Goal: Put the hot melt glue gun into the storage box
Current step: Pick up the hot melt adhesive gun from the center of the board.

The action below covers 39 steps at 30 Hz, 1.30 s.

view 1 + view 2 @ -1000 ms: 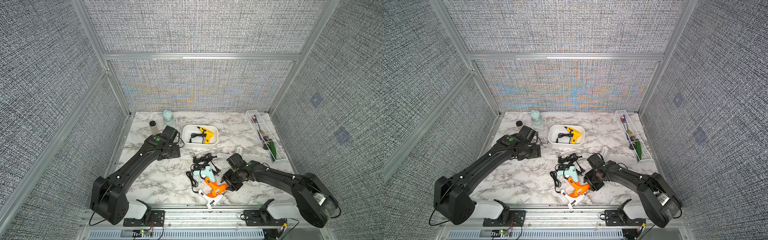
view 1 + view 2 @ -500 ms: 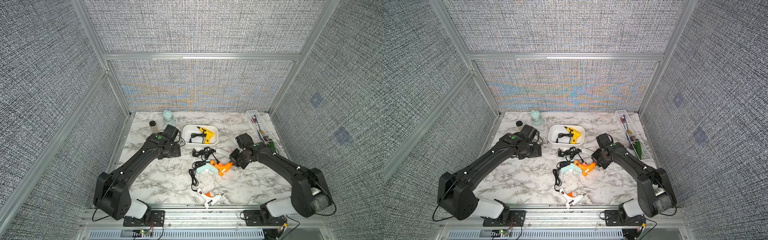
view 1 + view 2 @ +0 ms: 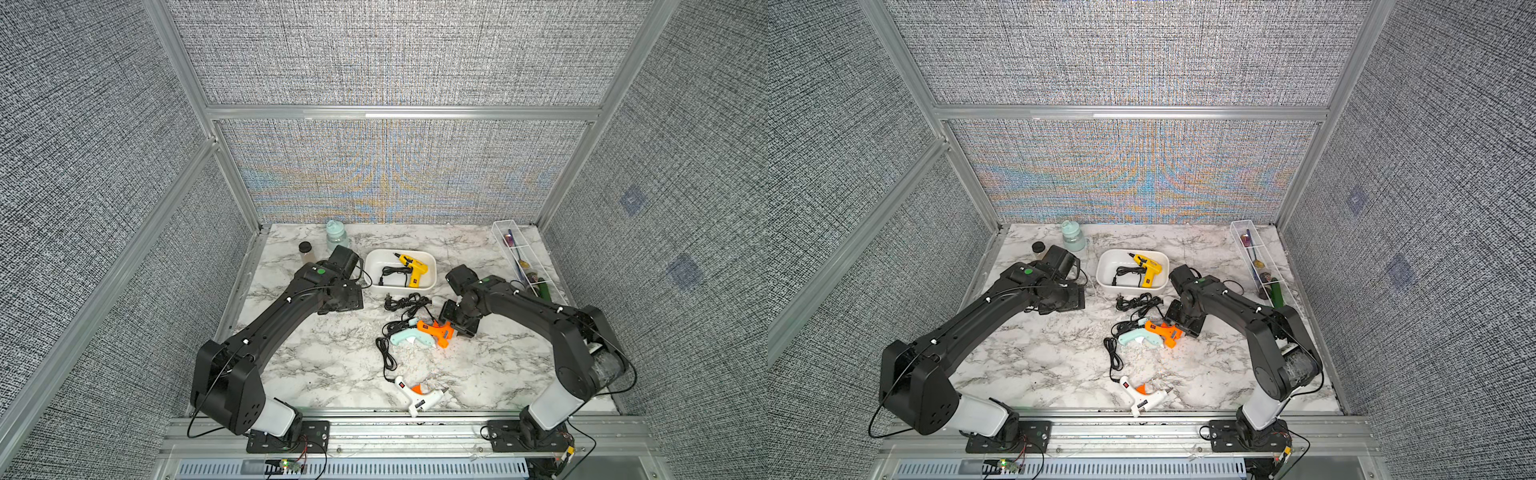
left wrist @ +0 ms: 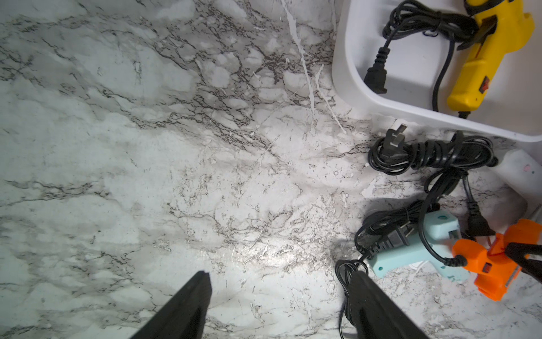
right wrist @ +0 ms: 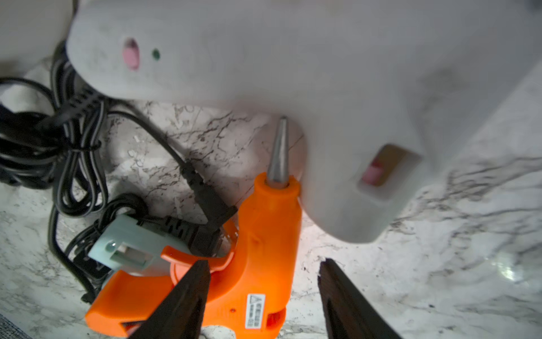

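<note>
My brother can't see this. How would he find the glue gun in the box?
Find the white storage box at the back of the marble table. A glue gun lies inside with its black cord. It is the only yellow one and the only one inside.

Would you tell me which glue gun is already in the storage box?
The yellow glue gun; the orange gun and mint gun lie outside the storage box.

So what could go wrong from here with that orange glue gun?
The orange glue gun lies across the teal glue gun, with black cords tangled against both, so a lift by the open right gripper might drag the teal one along. The storage box already holds a yellow glue gun and its cord, so the orange one may catch the rim.
</note>
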Each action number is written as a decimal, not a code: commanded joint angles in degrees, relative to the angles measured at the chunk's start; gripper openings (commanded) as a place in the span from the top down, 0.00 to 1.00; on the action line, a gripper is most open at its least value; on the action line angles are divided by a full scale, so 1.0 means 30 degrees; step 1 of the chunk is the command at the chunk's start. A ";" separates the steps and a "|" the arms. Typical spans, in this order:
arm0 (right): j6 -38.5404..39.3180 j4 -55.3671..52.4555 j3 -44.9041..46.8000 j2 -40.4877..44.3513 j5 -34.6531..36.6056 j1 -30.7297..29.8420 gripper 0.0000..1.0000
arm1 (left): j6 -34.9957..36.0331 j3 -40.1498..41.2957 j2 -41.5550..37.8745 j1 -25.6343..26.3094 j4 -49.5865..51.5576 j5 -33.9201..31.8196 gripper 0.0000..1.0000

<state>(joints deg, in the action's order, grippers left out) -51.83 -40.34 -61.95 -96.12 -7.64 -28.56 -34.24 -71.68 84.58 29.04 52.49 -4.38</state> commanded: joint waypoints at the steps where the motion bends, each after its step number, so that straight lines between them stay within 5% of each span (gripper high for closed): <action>1: -0.0855 0.0670 0.0153 -0.0358 0.0214 -0.0296 0.36 | 0.0344 -0.0245 0.0051 -0.0055 0.0170 -0.0198 0.21; 11: -0.2295 0.2007 0.1323 -0.1006 0.0292 -0.0223 0.38 | 0.0470 -0.0163 -0.0159 -0.0083 0.0426 -0.0460 0.21; 21: -0.2582 0.1522 0.1194 0.0457 -0.0515 -0.0220 0.16 | 0.0467 -0.0200 -0.0092 -0.0099 0.0375 -0.0408 0.21; 39: -0.6749 0.3155 0.3327 0.1535 0.1521 0.0085 0.17 | 0.0395 -0.0130 -0.0134 -0.0100 0.0287 -0.0414 0.21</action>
<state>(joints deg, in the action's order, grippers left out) -70.19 -31.90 -52.29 -90.63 -4.40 -28.27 -33.04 -71.68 84.09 28.84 53.65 -5.48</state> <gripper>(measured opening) 0.839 0.794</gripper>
